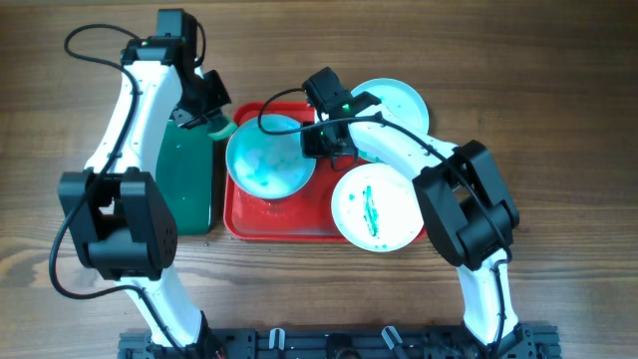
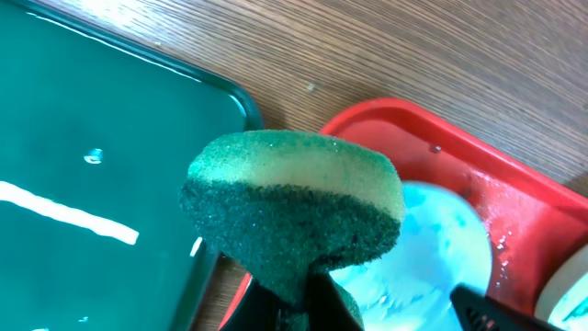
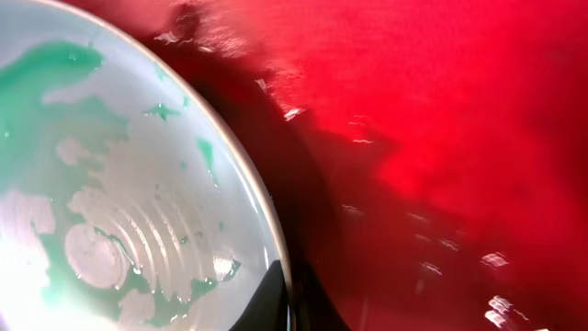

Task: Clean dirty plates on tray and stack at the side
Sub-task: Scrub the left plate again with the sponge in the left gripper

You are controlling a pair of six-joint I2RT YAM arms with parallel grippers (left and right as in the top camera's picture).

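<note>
The red tray (image 1: 249,221) holds a turquoise-smeared plate (image 1: 267,160) at its left, tilted. My right gripper (image 1: 321,142) is shut on that plate's right rim; the wrist view shows the rim (image 3: 230,156) pinched between the fingers (image 3: 292,303) above the tray floor (image 3: 441,138). A white plate with a green streak (image 1: 377,206) lies at the tray's right front. A pale plate (image 1: 399,102) lies behind it under the right arm. My left gripper (image 1: 204,112) is shut on a green sponge (image 2: 294,198), held over the gap between the green tray and the red tray (image 2: 514,188).
A narrow dark green tray (image 1: 184,179) lies left of the red tray, also in the left wrist view (image 2: 83,175). Wooden tabletop (image 1: 558,120) surrounds both. The arm bases stand at the front edge.
</note>
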